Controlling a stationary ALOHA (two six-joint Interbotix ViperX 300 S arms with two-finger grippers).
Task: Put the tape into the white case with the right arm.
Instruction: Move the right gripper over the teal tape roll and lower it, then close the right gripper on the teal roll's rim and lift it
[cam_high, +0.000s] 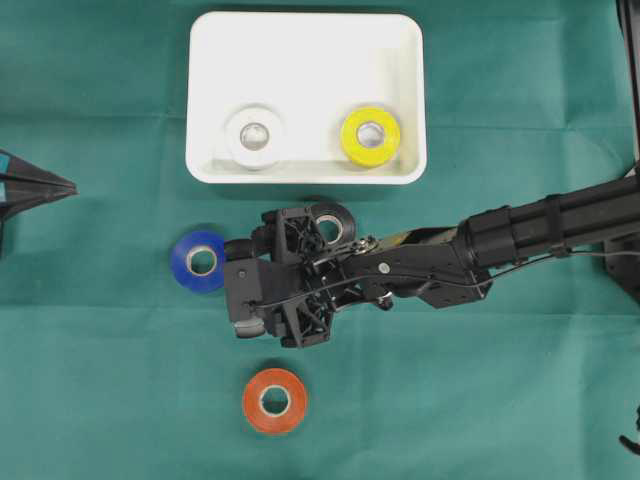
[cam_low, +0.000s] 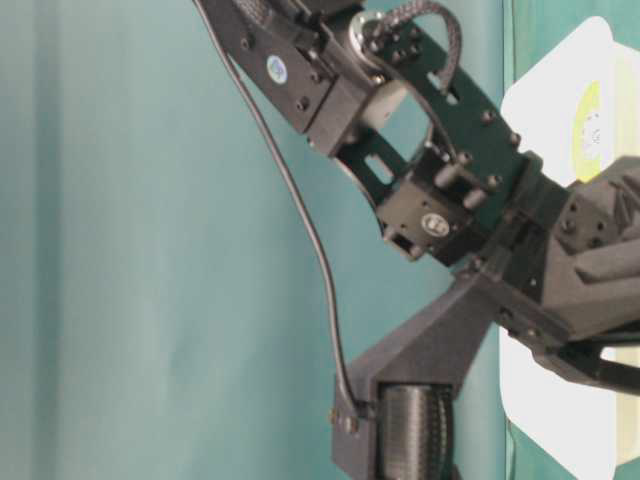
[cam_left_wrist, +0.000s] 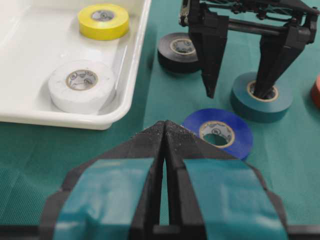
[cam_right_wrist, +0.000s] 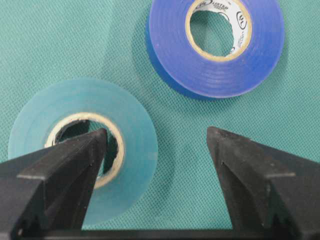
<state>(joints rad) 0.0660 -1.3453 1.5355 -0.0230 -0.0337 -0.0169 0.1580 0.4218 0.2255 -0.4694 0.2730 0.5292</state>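
Green cloth covers the table (cam_high: 100, 400); the white case (cam_high: 306, 40) at 12 o'clock holds white and yellow rolls. Right gripper (cam_right_wrist: 157, 145), jaws released, straddles one wall of the teal tape (cam_left_wrist: 261, 97), one finger inside its core; left gripper (cam_left_wrist: 165, 131) is clenched, holding nothing.

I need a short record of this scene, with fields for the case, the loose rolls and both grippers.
case: white rectangular plastic case, holding a white tape roll and a yellow tape roll
loose on green cloth: blue roll, teal roll, black roll, orange roll
right gripper: open, one finger in the teal roll's hole
left gripper: shut, holding nothing
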